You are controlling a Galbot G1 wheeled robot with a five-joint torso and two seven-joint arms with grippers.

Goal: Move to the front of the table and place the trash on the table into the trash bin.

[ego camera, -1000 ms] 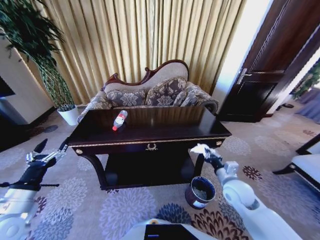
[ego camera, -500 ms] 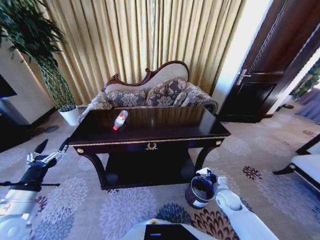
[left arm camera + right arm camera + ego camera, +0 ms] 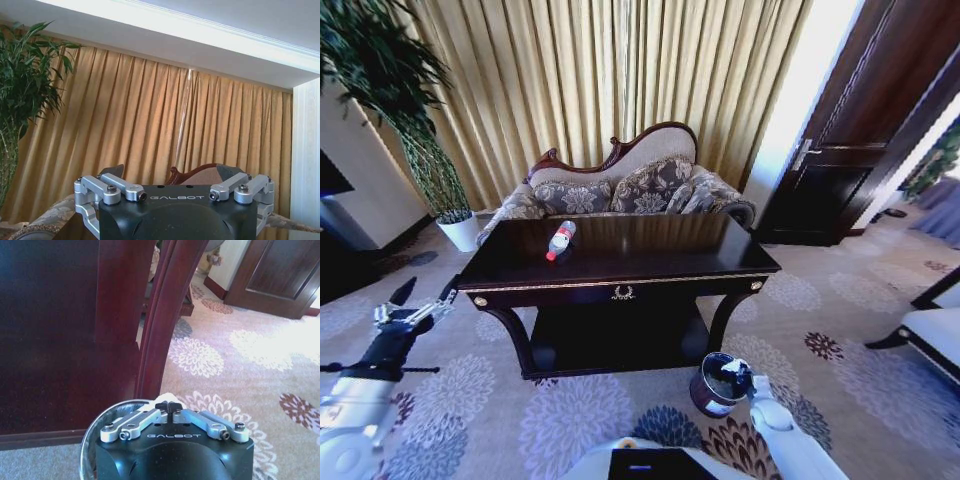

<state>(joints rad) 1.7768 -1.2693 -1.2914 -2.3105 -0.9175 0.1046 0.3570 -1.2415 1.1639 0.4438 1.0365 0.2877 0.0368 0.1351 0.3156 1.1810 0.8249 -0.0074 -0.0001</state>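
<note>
One bottle (image 3: 559, 240) on table (image 3: 650, 252), right gripper (image 3: 734, 378) closed over trash bin (image 3: 708, 396)

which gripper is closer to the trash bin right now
Right. The right gripper is over the mouth of the trash bin, jaws closed on white tissue. The left gripper hangs open, by the table's other end.

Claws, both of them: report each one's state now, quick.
Left claw: open, holding nothing, out beside the table.
Right claw: shut on white tissue, over the trash bin.
</note>
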